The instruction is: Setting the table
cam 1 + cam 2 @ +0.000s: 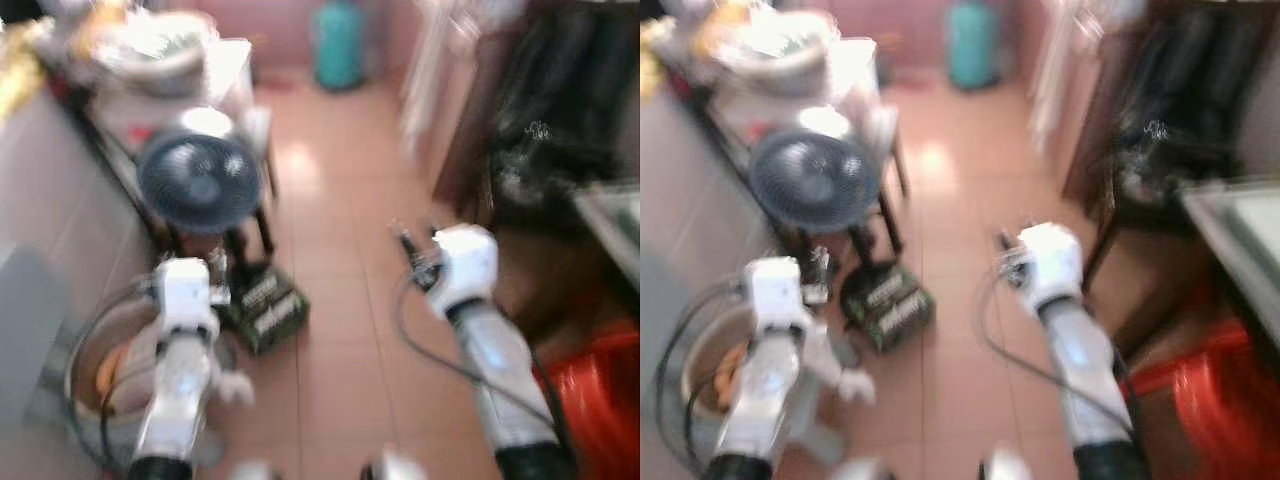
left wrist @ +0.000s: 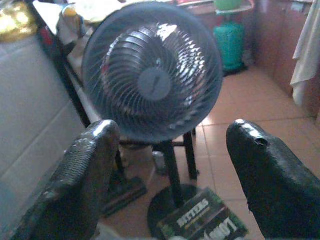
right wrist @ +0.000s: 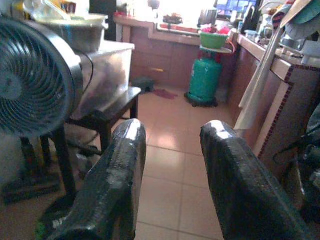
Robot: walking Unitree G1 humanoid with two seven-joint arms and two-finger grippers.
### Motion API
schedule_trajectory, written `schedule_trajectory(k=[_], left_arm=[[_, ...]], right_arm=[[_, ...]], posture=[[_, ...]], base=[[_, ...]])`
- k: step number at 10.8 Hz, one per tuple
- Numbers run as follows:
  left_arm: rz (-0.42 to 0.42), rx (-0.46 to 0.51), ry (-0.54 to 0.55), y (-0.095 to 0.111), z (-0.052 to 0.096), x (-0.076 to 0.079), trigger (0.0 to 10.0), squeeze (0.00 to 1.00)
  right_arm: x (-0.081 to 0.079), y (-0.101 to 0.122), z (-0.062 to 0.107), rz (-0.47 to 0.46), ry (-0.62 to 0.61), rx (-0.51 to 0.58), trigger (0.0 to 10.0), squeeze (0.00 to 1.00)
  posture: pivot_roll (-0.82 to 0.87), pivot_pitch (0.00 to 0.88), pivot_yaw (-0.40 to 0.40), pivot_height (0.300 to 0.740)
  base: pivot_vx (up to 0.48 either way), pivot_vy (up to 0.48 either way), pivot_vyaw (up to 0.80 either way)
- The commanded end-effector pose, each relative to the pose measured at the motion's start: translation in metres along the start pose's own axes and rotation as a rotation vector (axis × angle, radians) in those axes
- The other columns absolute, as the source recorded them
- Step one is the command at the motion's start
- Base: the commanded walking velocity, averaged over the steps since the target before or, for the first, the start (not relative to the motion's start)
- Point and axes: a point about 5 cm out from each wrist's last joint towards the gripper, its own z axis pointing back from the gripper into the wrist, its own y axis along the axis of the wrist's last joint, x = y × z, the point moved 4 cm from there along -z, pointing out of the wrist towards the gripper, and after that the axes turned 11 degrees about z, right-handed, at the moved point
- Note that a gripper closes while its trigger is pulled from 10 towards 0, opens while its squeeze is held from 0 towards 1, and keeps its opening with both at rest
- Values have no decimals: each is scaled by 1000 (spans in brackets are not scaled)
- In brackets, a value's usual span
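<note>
- Terracotta floor tiles (image 1: 340,300) run down a narrow kitchen; the head views are blurred.
- Left gripper (image 2: 167,165): fingers apart, empty, facing a dark standing fan (image 2: 152,70).
- Right gripper (image 3: 170,170): fingers apart, empty, aimed toward a green gas cylinder (image 3: 204,80).
- No tableware can be picked out; a pale table edge (image 1: 1240,240) lies to the right.
- Judged: dishes will be stiff, smooth and breakable, so grip a rim firmly and carry level.
</note>
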Motion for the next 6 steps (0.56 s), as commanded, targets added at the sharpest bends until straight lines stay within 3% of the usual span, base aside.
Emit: schedule_trajectory(k=[1,3,6], left_arm=[[-19,-7,33,1,3,-17,10000,0],[-37,-20,60,1,14,-37,10000,0],[-16,-19,27,3,19,-32,10000,0]], right_arm=[[-4,-2,1,-42,-13,-13,10000,0],[11,-18,16,-66,-100,-76,10000,0],[18,-24,21,-64,-138,-106,10000,0]], posture=[[22,38,13,740],[27,47,17,740],[25,43,18,740]], base=[[0,0,0],[0,0,0],[0,0,0]])
